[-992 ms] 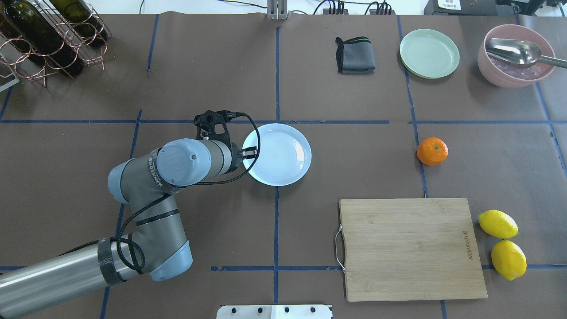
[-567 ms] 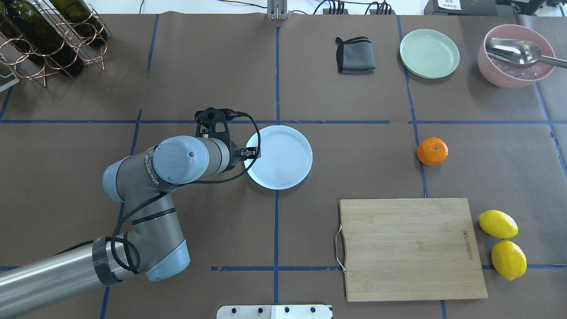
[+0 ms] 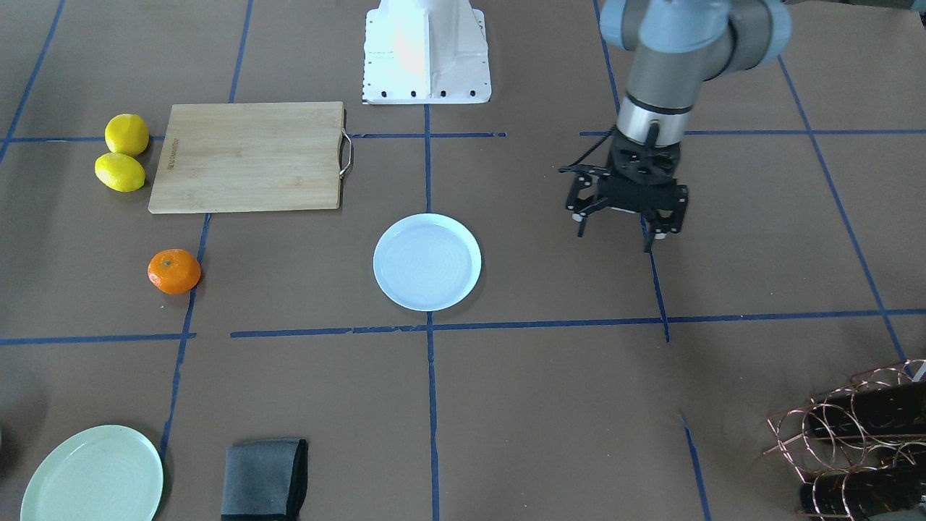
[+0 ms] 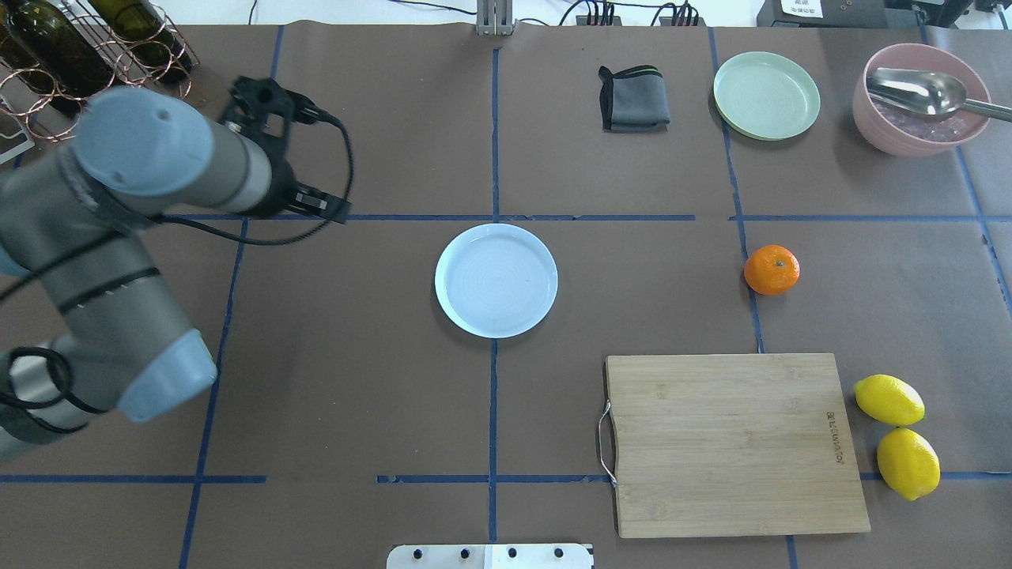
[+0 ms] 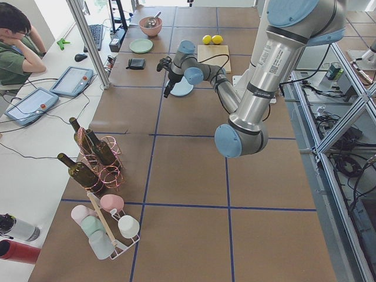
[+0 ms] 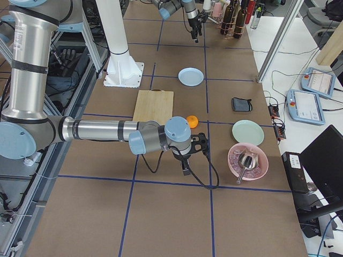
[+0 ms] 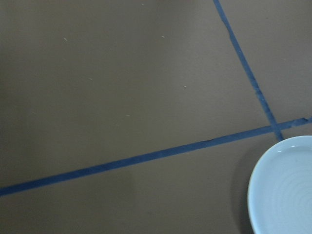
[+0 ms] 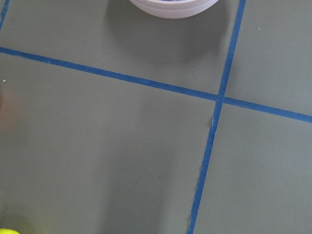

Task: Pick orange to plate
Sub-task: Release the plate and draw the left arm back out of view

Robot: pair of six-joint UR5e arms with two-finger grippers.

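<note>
The orange (image 4: 772, 269) (image 3: 173, 271) lies on the brown table, right of centre, with nothing touching it. The pale bluish plate (image 4: 496, 280) (image 3: 427, 262) is bare at the centre, and its rim shows at the lower right of the left wrist view (image 7: 287, 190). My left gripper (image 3: 613, 239) (image 4: 312, 204) hangs open and holds nothing, raised above the table, well left of the plate. My right gripper (image 6: 187, 163) shows only in the exterior right view, a little beyond the orange (image 6: 192, 121) towards the table's end. It is open.
A wooden cutting board (image 4: 735, 442) lies near right, with two lemons (image 4: 889, 399) (image 4: 908, 462) beside it. At the far right are a green plate (image 4: 766, 95), a pink bowl (image 4: 909, 134) holding a spoon, and a grey cloth (image 4: 634, 99). A wine rack (image 4: 87, 63) fills the far left corner.
My left gripper has left the plate's left rim and gone up and away to the far left. The plate shifted slightly and now lies free. The orange has not moved.
</note>
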